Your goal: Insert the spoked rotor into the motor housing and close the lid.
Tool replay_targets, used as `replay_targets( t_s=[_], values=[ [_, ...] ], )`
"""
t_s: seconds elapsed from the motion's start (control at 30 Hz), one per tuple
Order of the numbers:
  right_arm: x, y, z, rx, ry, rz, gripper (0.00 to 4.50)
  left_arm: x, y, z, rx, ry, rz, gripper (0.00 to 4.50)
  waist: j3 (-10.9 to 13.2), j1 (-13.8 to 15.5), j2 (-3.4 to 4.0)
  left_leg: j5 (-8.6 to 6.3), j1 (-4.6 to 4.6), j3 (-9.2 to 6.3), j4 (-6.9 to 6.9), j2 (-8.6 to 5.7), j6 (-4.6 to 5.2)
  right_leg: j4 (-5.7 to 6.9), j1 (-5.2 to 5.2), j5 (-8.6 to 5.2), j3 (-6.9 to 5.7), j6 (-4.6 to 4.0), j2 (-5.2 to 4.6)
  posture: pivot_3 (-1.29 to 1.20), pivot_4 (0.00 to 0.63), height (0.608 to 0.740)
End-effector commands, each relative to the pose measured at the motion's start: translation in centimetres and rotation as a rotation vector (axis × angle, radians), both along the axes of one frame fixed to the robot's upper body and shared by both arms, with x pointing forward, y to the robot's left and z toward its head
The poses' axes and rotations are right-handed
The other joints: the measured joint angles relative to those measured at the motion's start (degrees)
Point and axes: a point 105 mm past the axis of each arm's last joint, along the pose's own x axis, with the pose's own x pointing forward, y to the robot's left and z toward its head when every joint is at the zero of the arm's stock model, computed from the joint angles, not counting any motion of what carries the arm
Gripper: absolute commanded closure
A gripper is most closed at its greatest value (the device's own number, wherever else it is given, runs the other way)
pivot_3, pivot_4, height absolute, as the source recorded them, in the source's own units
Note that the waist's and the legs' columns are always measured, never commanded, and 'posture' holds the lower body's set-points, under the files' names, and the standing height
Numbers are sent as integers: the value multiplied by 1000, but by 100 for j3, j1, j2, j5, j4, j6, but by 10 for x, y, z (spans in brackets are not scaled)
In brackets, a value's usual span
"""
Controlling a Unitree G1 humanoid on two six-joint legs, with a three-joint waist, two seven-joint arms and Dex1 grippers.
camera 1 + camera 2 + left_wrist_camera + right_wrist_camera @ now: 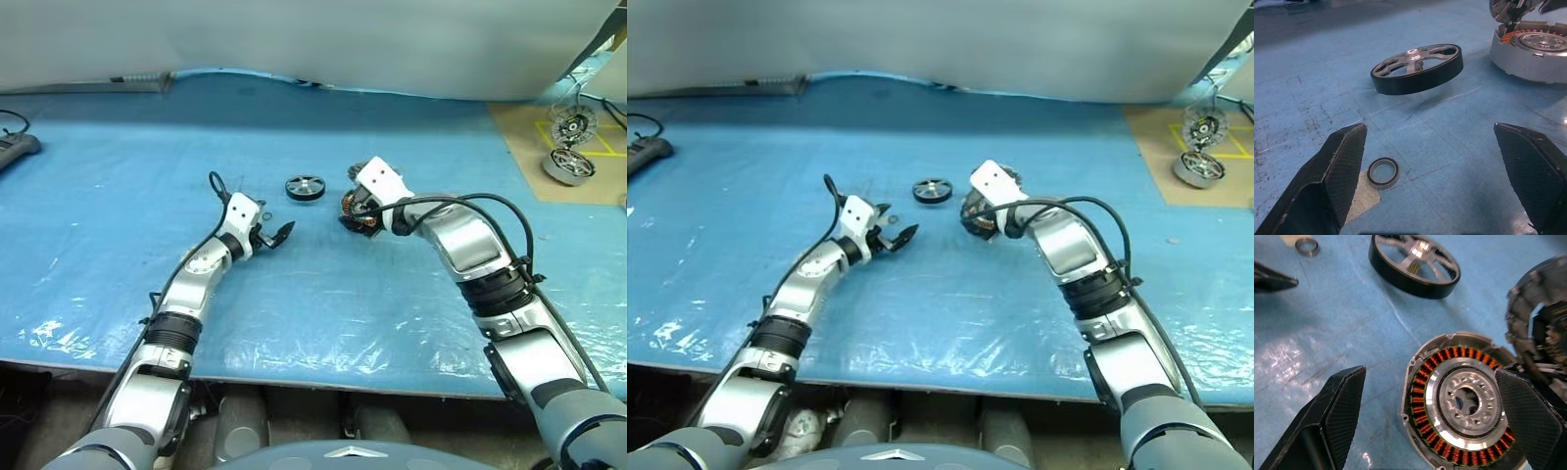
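Note:
The spoked rotor, black-rimmed with silver spokes, lies tilted on the blue table cover, in the middle. To its right sits the motor housing, its copper windings and silver centre showing. The toothed lid stands raised at the housing's rim. My right gripper hovers open right above the housing, tilted down, one finger over each side, and hides most of it from the head views. My left gripper is open and level, a short way left of the rotor and pointing toward it, with nothing between its fingers.
A small bearing ring lies on the cover just in front of my left gripper. One other silver motor rests on a brown board at the far right. A black device sits at the far left edge.

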Motion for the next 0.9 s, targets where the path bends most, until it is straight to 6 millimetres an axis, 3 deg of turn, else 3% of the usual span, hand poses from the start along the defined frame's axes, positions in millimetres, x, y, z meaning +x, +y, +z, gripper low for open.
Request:
replay_targets(
  t_s=[0.03,0.27,0.5,0.6,0.8,0.9],
  values=[
    [6,0,10,-22,-35,25,0,0,-2,14,-8,-62,0,22,0,1,0,0,0,0,2,0,0,2,0,0,0,0,0,0,150,740],
    [1,-6,-5,-60,20,41,0,0,-2,13,-14,-62,5,22,0,5,0,0,1,0,7,1,1,10,0,0,0,-1,1,0,150,740],
    [1,-19,-37,-86,145,20,0,1,-4,14,-31,-65,15,22,0,3,0,0,12,-1,9,3,1,10,13,-1,-2,-2,0,0,150,740],
    [7,-26,-45,-108,166,-1,611,1,-1,14,-35,-67,23,0,0,1,0,1,35,-1,12,5,2,11,41,-2,-9,-6,-7,0,150,740],
    [7,-9,-43,-81,173,62,2532,0,4,13,-31,-70,41,0,-2,-2,-4,6,54,0,13,5,13,8,70,-17,-25,-30,-19,0,150,740],
    [4,-1,-45,-77,181,83,2582,-1,5,13,-29,-71,44,0,-2,-17,-4,8,55,0,13,7,16,9,70,-17,-26,-30,-18,0,150,740]
  ],
)
